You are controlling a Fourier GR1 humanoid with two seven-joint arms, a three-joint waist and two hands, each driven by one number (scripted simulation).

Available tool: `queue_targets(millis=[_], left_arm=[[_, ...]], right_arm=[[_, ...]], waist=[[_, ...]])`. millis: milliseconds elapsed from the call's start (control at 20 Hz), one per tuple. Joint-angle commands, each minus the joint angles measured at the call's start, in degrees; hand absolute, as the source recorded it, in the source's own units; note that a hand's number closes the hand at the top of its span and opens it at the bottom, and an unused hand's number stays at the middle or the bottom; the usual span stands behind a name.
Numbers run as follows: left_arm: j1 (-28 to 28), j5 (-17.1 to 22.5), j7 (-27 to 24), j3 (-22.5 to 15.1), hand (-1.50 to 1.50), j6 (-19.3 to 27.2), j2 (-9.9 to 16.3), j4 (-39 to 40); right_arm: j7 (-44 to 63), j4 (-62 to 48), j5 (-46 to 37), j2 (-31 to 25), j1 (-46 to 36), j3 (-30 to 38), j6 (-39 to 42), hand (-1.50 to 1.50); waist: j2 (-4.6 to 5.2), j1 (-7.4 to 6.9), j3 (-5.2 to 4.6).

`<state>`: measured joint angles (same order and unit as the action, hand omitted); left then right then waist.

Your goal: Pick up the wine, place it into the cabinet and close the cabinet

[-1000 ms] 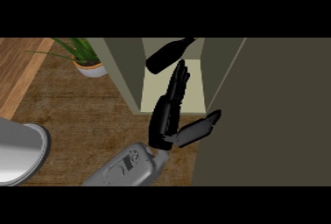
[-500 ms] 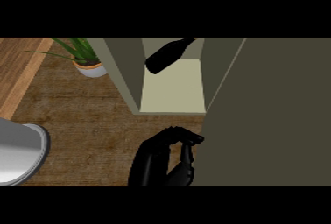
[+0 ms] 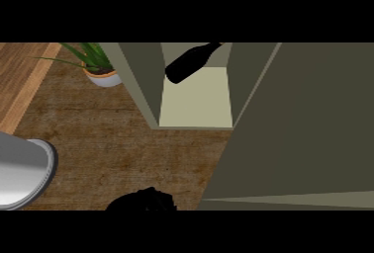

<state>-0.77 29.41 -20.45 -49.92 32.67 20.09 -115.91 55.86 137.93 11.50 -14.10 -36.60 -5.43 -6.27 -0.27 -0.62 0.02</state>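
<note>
The dark wine bottle (image 3: 188,63) leans tilted inside the open cabinet, neck pointing up right, over the pale shelf floor (image 3: 197,104). The cabinet's door (image 3: 306,123) stands swung open as a large olive panel filling the right side. Only the black top of my left hand (image 3: 142,200) shows at the lower edge, on the brown counter, well short of the cabinet and holding nothing that I can see. The right hand is out of sight.
A potted green plant (image 3: 99,69) stands left of the cabinet's side wall (image 3: 142,84). A grey rounded object (image 3: 18,173) sits at the left edge. A lighter wooden strip (image 3: 25,84) runs along the upper left.
The hand has pulled back out of the cabinet toward the lower edge, leaving the bottle inside. The forearm has dropped out of view.
</note>
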Motion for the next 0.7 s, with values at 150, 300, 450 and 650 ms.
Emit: queue_targets(millis=[150, 300, 450, 650], left_arm=[[8.31, 6.2, -3.75, 7.21, 1.5, -10.02, 12.08, -7.77], [9.87, 10.55, -3.57, 12.86, 1.5, -13.77, 15.76, -10.66], [17.3, 15.06, -8.22, 19.31, 1.5, -19.87, 21.03, -10.5], [21.77, 19.02, -10.87, 27.3, 1.5, -25.34, 24.49, -9.83]], right_arm=[[5.1, 4.48, 7.9, 6.1, -1.31, -8.03, -1.32, 1.5], [2.25, -0.41, 5.84, 10.07, -3.27, -12.39, -1.52, 1.5], [4.24, 0.6, 0.66, 11.61, -2.47, -18.17, -3.29, 1.5], [4.62, -4.21, -1.99, 13.94, -6.79, -22.89, -4.14, 1.5]], waist=[[-0.14, -0.3, -0.18], [0.11, -0.94, -0.19], [-0.19, -1.03, -0.28], [-0.16, -0.95, -0.21]])
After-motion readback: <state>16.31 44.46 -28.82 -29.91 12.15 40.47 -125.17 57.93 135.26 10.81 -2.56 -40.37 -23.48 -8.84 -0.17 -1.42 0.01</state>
